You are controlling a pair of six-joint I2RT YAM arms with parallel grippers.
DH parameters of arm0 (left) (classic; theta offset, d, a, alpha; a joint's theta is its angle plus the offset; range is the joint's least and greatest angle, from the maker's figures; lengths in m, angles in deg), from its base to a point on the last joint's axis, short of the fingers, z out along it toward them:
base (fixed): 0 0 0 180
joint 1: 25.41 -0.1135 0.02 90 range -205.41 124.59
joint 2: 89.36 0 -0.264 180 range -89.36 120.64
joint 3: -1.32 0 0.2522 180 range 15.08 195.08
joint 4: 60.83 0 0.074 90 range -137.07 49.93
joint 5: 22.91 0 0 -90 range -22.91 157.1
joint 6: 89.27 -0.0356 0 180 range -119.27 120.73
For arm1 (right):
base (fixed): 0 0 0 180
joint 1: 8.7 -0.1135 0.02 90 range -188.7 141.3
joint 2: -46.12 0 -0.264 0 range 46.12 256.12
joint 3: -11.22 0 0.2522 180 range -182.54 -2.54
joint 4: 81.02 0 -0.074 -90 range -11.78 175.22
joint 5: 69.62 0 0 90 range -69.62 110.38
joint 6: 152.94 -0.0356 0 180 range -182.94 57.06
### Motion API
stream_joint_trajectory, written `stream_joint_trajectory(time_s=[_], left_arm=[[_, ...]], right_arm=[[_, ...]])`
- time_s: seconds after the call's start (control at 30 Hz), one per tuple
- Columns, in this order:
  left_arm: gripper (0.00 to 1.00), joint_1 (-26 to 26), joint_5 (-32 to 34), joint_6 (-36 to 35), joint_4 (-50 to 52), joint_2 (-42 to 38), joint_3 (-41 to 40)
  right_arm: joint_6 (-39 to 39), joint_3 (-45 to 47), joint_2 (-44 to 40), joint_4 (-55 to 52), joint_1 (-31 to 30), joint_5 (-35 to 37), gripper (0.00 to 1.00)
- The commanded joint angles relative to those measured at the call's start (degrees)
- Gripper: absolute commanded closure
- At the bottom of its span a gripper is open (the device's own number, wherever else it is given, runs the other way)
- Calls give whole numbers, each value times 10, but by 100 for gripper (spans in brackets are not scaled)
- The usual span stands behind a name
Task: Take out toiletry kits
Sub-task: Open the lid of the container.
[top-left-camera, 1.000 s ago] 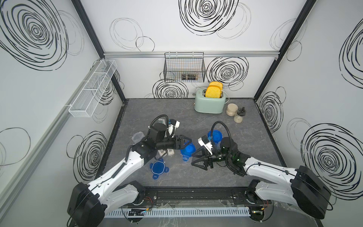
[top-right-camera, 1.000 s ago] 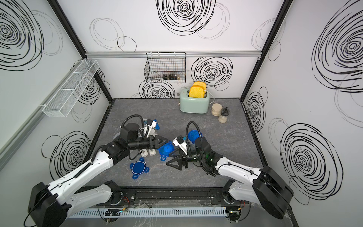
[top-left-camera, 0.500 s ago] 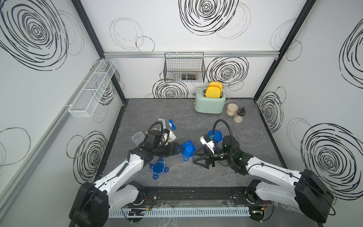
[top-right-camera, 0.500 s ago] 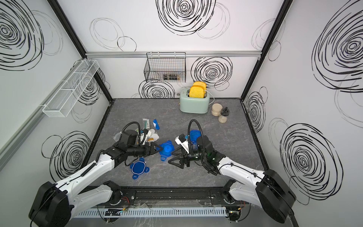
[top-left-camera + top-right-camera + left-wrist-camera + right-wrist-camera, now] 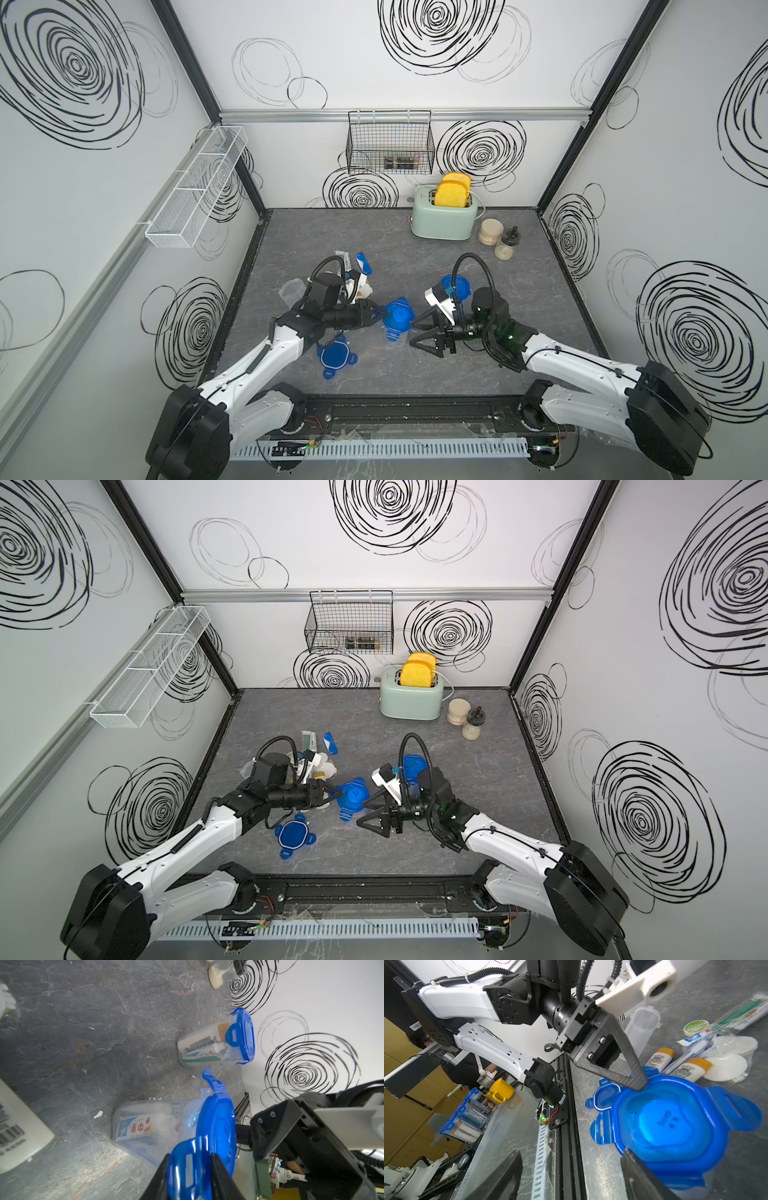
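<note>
Left arm (image 5: pixel 286 340) has dropped back off the pile, and its pincer (image 5: pixel 189 1159) has gone from wide to narrow: it's closing on a tab of the blue lid (image 5: pixel 398 318) now, one finger (image 5: pixel 220 1178) either side.

From the left edge, then: an empty clear jar (image 5: pixel 291 291) sits on the grey surface (image 5: pixel 415 257), and just beside it lies the unpacked kit (image 5: pixel 724 1064), all out in the open. Two cream bottles (image 5: pixel 691 1069) with tan caps, a toothbrush (image 5: pixel 683 1056) between them, a round tin (image 5: pixel 695 1027), a green sachet (image 5: pixel 741 1012), and a blue folding toothbrush (image 5: pixel 363 262) a little further back. Nearer the front a loose lid (image 5: pixel 334 355) lies flat, close by that arm.

Centre: the middle jar (image 5: pixel 124 1118) stands between the two pincers, tabs flipped out, lid on top. The second kit (image 5: pixel 164 1120) is inside it, and a toothpaste tube (image 5: pixel 135 1128) shows through the clear wall.

Right pincer (image 5: pixel 414 334) hangs just beside that jar, jaws wide, gripping nothing. Just behind it a third jar (image 5: pixel 185 1057) stands upright, clipped shut, with the third kit (image 5: pixel 199 1043) packed inside, tan-capped bottle and all.

Far back on the right, a mint toaster (image 5: pixel 444 222) with two yellow slices (image 5: pixel 451 193) poking up. Two beige jars (image 5: pixel 490 230) stand just beside it, one with a dark top.
</note>
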Motion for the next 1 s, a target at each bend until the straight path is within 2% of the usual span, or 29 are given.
stream_joint_trajectory(time_s=[0.0,0.13,0.6,0.97], left_arm=[[72,-4,10,-23,17,-6,18],[79,-3,11,-28,24,-10,26],[86,5,10,-47,69,-25,70],[92,58,15,-74,63,-24,109]], right_arm=[[4,11,-2,0,1,2,23],[3,15,-1,3,1,2,23],[7,14,5,-1,1,4,23],[6,19,-14,-2,1,12,23]])
